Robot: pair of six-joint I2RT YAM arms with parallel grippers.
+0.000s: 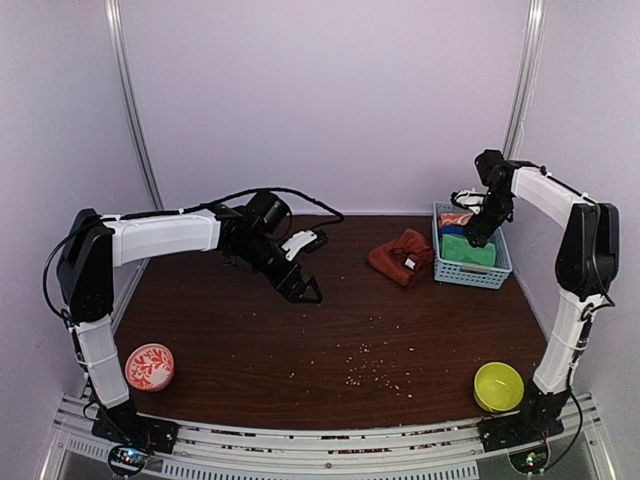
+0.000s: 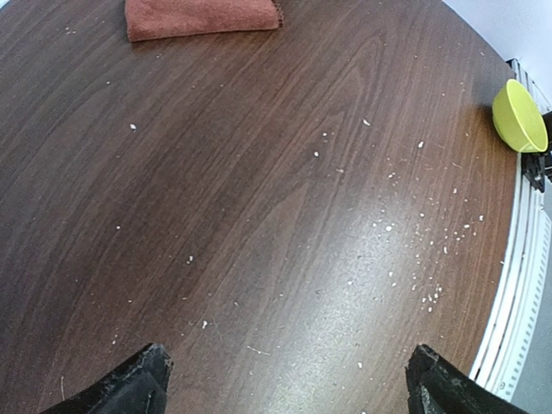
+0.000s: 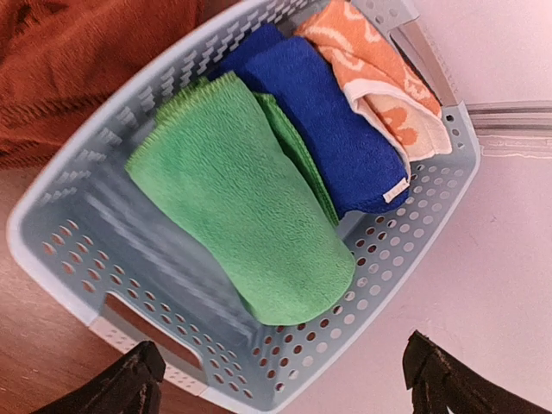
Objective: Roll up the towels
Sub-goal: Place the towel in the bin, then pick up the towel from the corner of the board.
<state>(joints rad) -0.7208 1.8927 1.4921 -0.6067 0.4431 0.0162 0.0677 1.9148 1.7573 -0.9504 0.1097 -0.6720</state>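
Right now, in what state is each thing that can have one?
basket, upright, holding three cloths.
green towel, folded, inside the basket.
blue towel, folded, inside the basket.
rust-red towel, crumpled, unrolled, on the table.
left pincer, open, empty.
right pincer, open, empty, above the basket.
yellow bowl, upright, empty.

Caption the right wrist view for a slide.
Open right fingers above a basket holding green towel, blue towel, orange towel; rust-red towel beside it.

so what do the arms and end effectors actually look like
The left arm and right arm match: white link shells between chunky black joint housings. A thin black cable loops beside the left arm. The left end effector and right end effector are mostly black, each with two tapered, rough-looking fingers.
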